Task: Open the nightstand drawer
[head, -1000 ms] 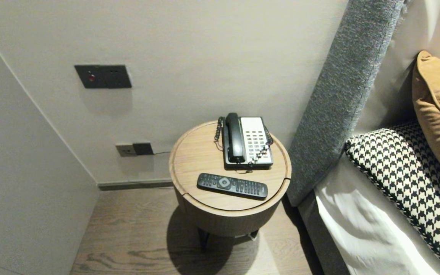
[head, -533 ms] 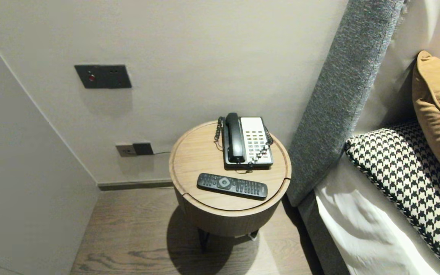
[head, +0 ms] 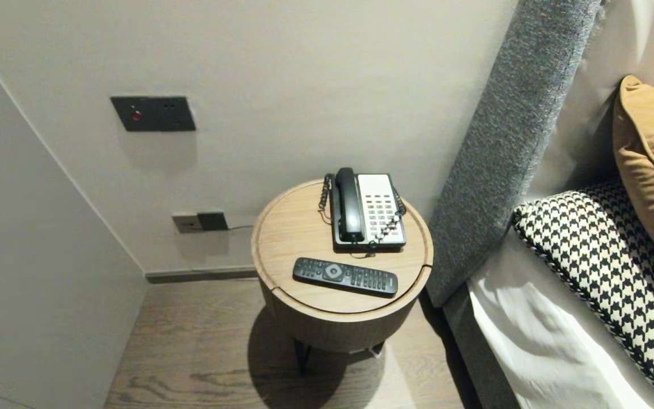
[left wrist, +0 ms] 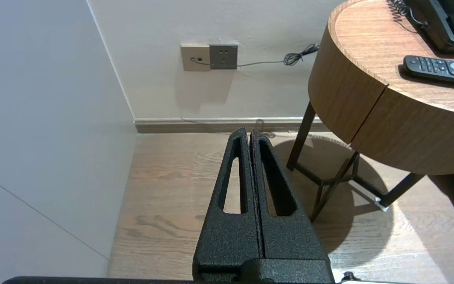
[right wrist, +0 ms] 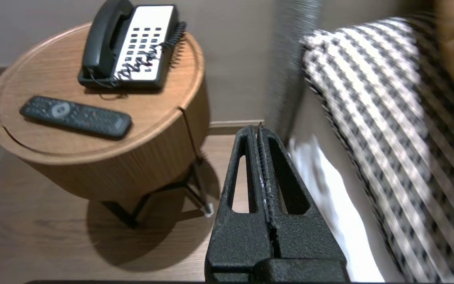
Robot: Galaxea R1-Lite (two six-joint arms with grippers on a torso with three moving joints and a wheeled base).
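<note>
Beside bed, right claw closed; left claw parked, phone half cropped.

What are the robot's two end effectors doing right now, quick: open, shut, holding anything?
Left end effector: closed, holding nothing, above the floor beside the round table.
Right end effector: closed, holding nothing, facing the gap between round table and bed.

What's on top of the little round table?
A phone and a remote lie on the table, apart from each other. The wood right under them is covered, and the table's inside cannot be seen.
</note>
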